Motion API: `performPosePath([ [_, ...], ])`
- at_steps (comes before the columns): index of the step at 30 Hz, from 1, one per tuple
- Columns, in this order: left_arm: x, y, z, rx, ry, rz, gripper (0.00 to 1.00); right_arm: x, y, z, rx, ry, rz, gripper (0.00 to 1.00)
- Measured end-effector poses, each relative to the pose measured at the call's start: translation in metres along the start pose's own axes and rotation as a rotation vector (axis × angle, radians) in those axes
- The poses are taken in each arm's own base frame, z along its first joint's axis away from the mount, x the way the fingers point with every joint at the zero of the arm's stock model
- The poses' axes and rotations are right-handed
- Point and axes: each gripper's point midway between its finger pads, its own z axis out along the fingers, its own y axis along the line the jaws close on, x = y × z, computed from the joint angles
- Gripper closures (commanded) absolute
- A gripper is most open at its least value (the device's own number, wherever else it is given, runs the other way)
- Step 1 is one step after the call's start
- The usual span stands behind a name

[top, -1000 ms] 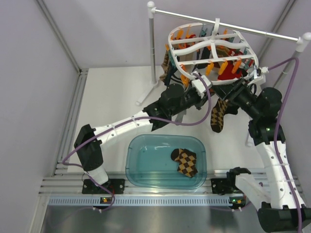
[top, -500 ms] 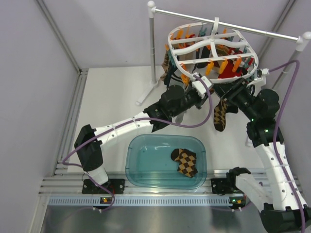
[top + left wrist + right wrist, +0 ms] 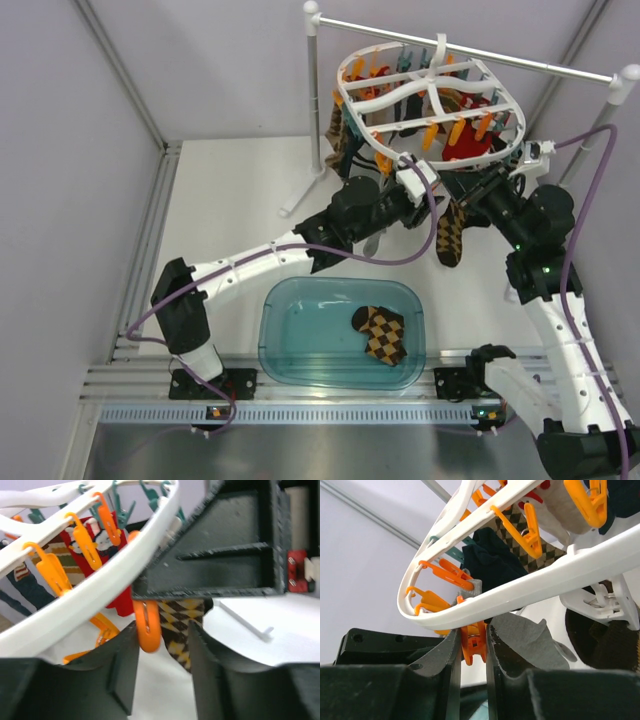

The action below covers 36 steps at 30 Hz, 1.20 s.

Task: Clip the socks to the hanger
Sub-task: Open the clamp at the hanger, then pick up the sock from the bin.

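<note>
The white oval hanger point(image 3: 400, 95) hangs from the rod and is tilted. One brown-and-yellow check sock point(image 3: 450, 238) dangles under its near rim, its top hidden behind the grippers. The other check sock point(image 3: 381, 333) lies in the teal basin. My left gripper point(image 3: 164, 630) is open; an orange clip point(image 3: 147, 627) rests against its left finger and the check sock point(image 3: 182, 630) hangs just behind the gap. My right gripper point(image 3: 472, 635) is shut on an orange clip point(image 3: 474, 642) under the hanger ring point(image 3: 530, 587). In the top view both grippers point(image 3: 418, 188) point(image 3: 472, 195) meet at the near rim.
The teal basin point(image 3: 290, 340) sits near the arm bases. The straight rod rack point(image 3: 460, 45) and its pole point(image 3: 313, 110) stand behind. Red, dark and grey socks point(image 3: 535, 635) hang on other clips. A purple cable point(image 3: 590, 160) loops by the right arm.
The left gripper's jaws have opened. The right gripper has shut on an orange clip. The hanger has swung up and to the left, and the hanging check sock has shifted slightly with it.
</note>
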Motion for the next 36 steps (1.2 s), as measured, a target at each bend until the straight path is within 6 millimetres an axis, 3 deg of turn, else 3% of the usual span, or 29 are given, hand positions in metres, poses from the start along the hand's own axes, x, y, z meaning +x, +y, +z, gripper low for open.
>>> performPosePath([
  [4, 0.003, -0.013, -0.014, 0.055, 0.046, -0.017, 0.37, -0.004, 0.003, 0.0, -0.012, -0.016, -0.017, 1.0],
  [7, 0.003, -0.027, -0.041, 0.131, 0.089, -0.061, 0.3, -0.01, 0.004, 0.001, -0.015, -0.043, -0.03, 1.0],
  [13, -0.003, -0.034, -0.119, 0.287, 0.121, -0.126, 0.33, -0.015, 0.004, 0.002, -0.013, -0.067, -0.045, 1.0],
  [16, 0.007, -0.031, -0.146, 0.346, 0.157, -0.108, 0.34, -0.014, 0.002, 0.002, -0.003, -0.066, -0.048, 1.0],
  [19, 0.044, -0.046, -0.166, 0.447, 0.253, -0.062, 0.39, -0.013, -0.001, 0.002, 0.007, -0.062, -0.052, 1.0],
  [25, 0.154, -0.072, -0.19, 0.564, 0.559, -0.015, 0.43, -0.013, -0.003, 0.001, 0.017, -0.065, -0.065, 1.0],
  [29, 0.192, -0.088, -0.189, 0.593, 0.667, 0.016, 0.44, -0.013, -0.003, 0.0, 0.02, -0.066, -0.074, 1.0],
  [36, 0.229, -0.121, -0.186, 0.597, 0.779, -0.04, 0.42, -0.011, -0.007, 0.0, 0.034, -0.058, -0.083, 1.0],
])
